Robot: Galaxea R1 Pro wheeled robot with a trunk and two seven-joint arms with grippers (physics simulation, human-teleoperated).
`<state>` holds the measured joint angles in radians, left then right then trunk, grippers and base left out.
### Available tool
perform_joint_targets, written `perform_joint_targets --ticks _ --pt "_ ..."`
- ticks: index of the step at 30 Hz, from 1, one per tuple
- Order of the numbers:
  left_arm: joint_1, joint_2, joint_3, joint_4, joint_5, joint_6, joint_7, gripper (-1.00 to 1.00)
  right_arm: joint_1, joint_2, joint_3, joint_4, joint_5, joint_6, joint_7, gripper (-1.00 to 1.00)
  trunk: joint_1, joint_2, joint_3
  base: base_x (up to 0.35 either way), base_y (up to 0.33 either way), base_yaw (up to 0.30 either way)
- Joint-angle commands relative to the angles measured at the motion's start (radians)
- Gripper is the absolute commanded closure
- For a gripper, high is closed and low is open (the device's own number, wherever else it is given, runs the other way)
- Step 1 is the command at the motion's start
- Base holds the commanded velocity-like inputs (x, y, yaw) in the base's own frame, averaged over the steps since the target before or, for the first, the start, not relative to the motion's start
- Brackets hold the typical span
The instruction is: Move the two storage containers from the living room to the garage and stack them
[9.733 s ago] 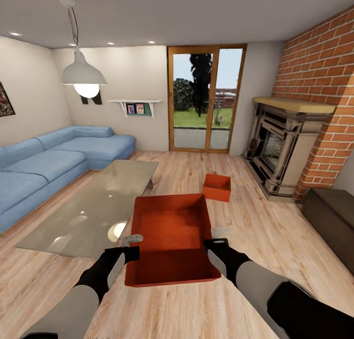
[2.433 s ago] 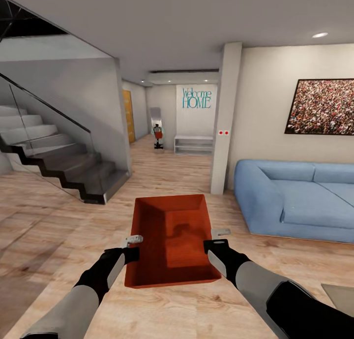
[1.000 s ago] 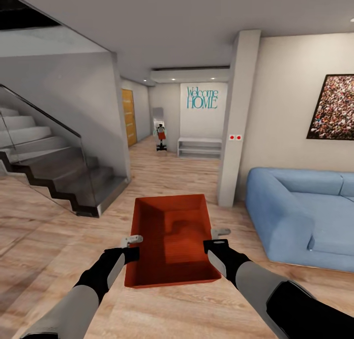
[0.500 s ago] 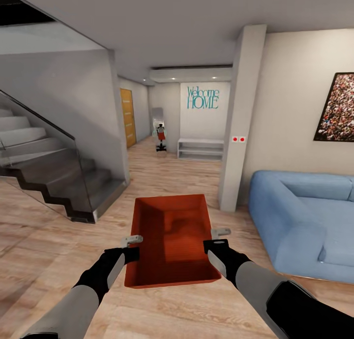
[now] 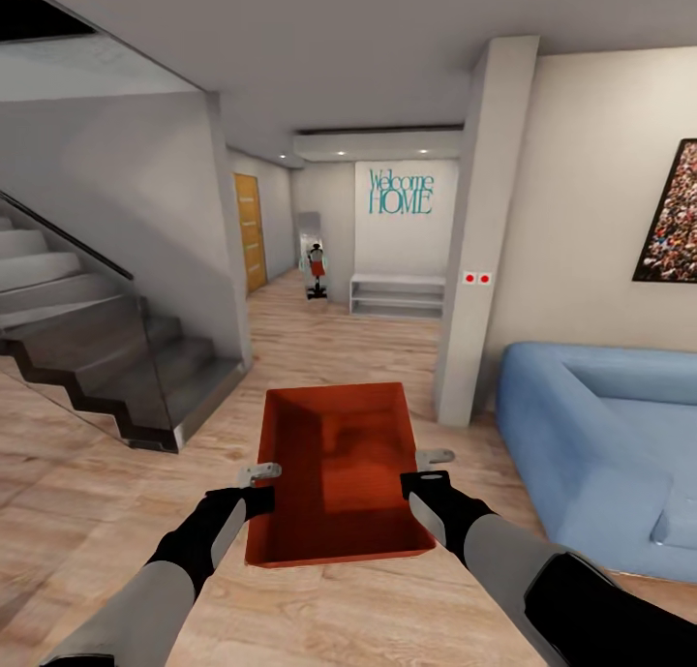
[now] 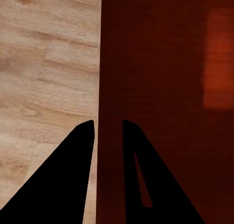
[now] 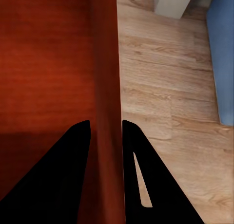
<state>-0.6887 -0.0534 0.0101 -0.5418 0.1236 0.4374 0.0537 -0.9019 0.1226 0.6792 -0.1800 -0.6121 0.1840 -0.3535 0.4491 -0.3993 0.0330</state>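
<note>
One orange-red storage container hangs in front of me above the light wood-plank floor, held level between both arms. My left gripper is shut on its left wall, which runs between the dark fingers in the left wrist view. My right gripper is shut on its right wall, one finger inside and one outside. The second container and the garage are out of view.
A grey staircase with a glass balustrade rises at the left. A white pillar and a blue sofa stand at the right. Between them a hallway leads to a wall lettered "Welcome HOME", with a white shelf and an orange door.
The camera has travelled forward with the container: pillar, sofa and picture have slid right and the stairs left. Both grippers keep the same hold on the container.
</note>
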Motion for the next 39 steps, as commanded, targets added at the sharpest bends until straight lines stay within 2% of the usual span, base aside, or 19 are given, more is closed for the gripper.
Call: perform_joint_targets --ticks 1,24,39 --pt "0.0 0.0 0.01 0.0 -0.016 0.007 0.055 1.0 0.0 -0.001 0.011 -0.018 0.003 0.005 0.005 1.0 0.001 -0.001 0.0 0.323 0.0 0.0" --pt "0.0 -0.001 0.01 0.0 -0.015 0.007 0.055 1.0 0.0 -0.001 0.011 -0.018 0.003 0.005 0.005 1.0 0.001 -0.001 0.0 0.323 0.001 0.0" --pt "0.0 -0.001 0.01 0.0 -0.015 0.007 0.055 1.0 0.0 -0.001 0.011 -0.018 0.003 0.005 0.005 1.0 0.001 -0.001 0.0 0.323 0.087 0.0"
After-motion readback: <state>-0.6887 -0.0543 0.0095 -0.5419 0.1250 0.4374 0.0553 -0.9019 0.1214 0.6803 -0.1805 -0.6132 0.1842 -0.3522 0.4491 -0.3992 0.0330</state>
